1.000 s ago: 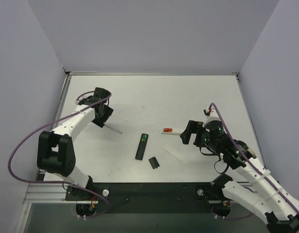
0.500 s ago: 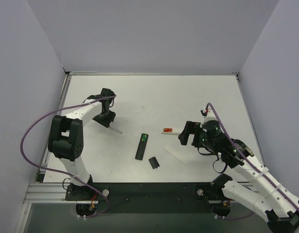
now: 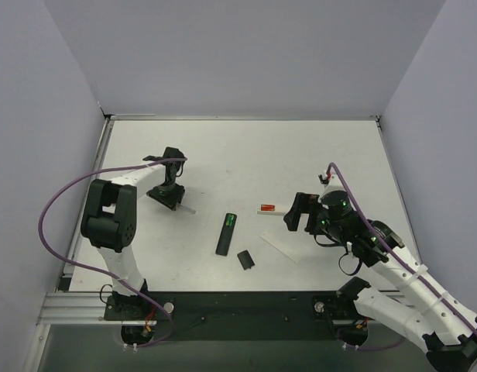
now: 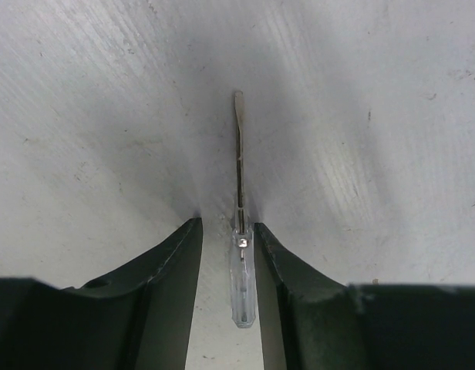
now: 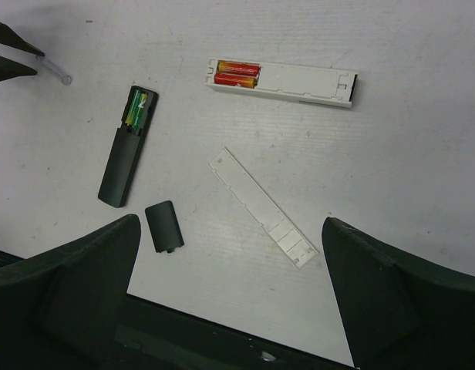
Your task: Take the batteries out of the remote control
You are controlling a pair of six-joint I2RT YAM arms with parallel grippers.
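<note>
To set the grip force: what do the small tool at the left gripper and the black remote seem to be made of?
The screwdriver: its shaft looks like bare metal, grey with a thin shine; its handle looks like clear plastic, see-through. The remote control: probably matte black plastic, with no glare on it.

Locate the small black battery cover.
In the top view the small black squarish cover lies centrally, just right of the near end of the slim black remote control.

White table (image 3: 300, 147) w/ pale lavender walls (image 3: 246, 54)
</note>
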